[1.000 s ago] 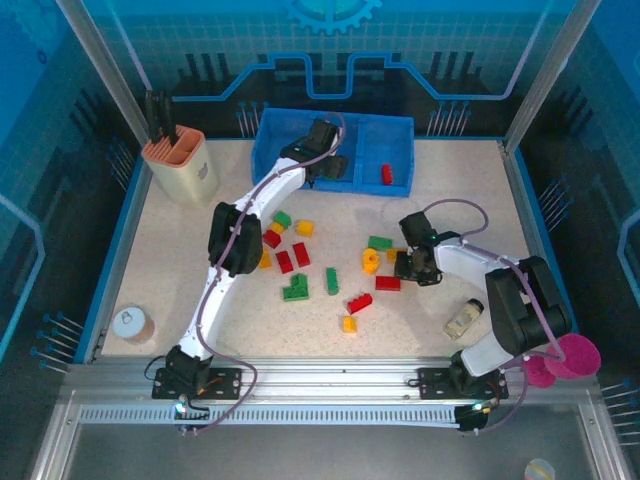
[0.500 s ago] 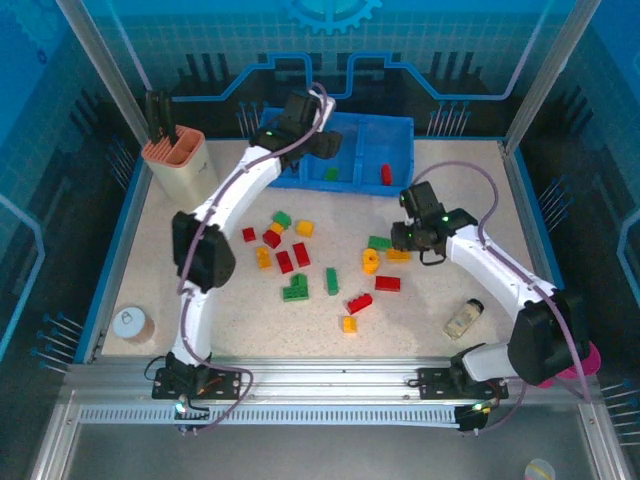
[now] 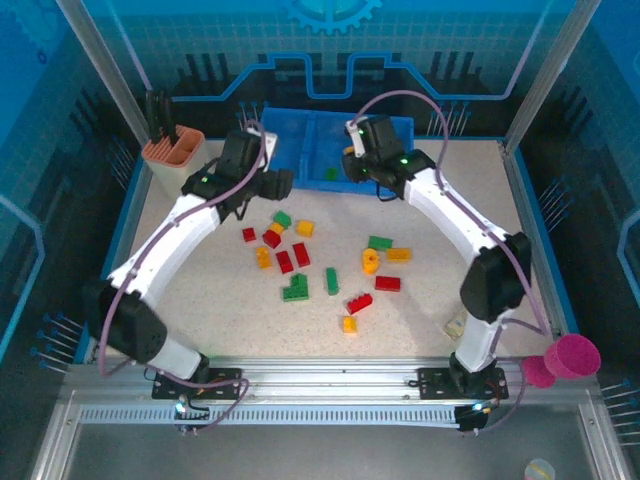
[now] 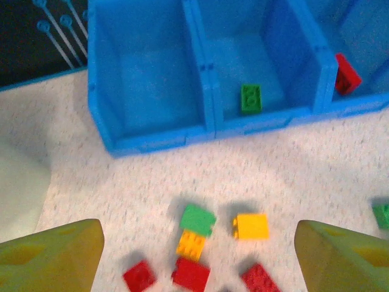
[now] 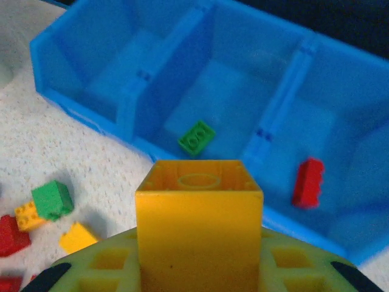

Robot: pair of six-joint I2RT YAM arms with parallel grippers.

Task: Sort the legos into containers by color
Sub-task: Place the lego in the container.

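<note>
Table (image 3: pixel 240 320): speckled. Loose legos (image 3: pixel 300 254) lie scattered mid-table, red, green and yellow mixed, all well short of the tray.

Tray (image 3: pixel 300 135): at the far edge, three bays side by side. Left bay (image 4: pixel 146 79) is bare. Middle bay (image 4: pixel 243 55) holds one green brick (image 4: pixel 251 98). Right bay (image 4: pixel 364 36) holds one red brick (image 4: pixel 346 74).

Right arm (image 3: pixel 455 225): stretched out to the tray. My right gripper (image 3: pixel 355 165) is clamped on a yellow brick (image 5: pixel 199 219). In the top view it hangs over the tray, about at the middle and right bays.

Left arm (image 3: pixel 165 245): my left gripper (image 3: pixel 272 184) sits just before the tray's left front corner, jaws wide apart, nothing between them.

Step in hand (my judgement): deliver the yellow brick.
- Green and red each have a bay, so yellow should go in the left bay.
- Carry it leftward with the brick above the dividers.
- Centre it over the bare floor and lower it inside the walls before letting go.
- A release from here would likely put it in with green or red.
- My left gripper is near that bay's front. I should draw it back toward the loose legos first so the wrists do not meet.

Against a second ago:
- Right gripper was low among the legos at right-centre of the table. It is now up at the tray with the brick.
- Left gripper was over the tray's middle. It has since pulled back off the tray, and the green brick now shows in the middle bay.
- The red brick has not moved.
</note>
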